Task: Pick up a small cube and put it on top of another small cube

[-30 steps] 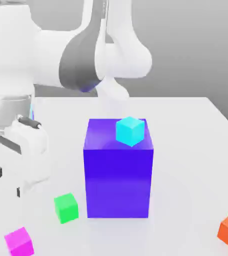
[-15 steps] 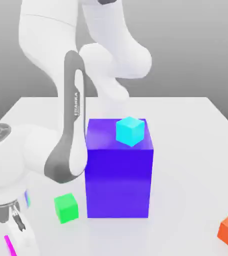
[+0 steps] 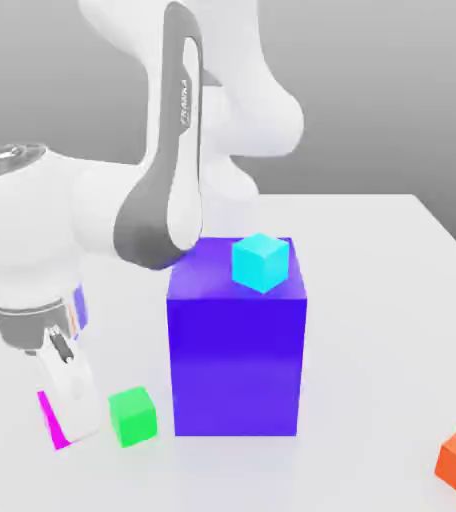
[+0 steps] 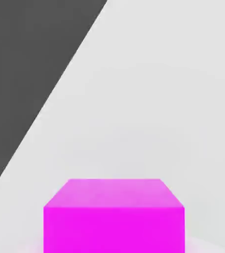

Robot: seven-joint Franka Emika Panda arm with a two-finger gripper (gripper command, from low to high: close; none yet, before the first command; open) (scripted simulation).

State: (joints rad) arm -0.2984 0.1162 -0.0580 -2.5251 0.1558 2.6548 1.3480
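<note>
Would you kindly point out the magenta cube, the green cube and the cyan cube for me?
magenta cube (image 4: pixel 113 217): hand view, on its near face.
green cube (image 3: pixel 133 416): exterior view, on its front face.
cyan cube (image 3: pixel 260 262): exterior view, at its middle, atop the blue-purple block.

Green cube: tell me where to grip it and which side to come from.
Grip the green cube across two opposite vertical faces, coming straight down from above. It sits flat on the table with its top bare. Prefer the faces toward and away from the camera: the blue block stands close on the exterior view's right and the gripper on its left.
</note>
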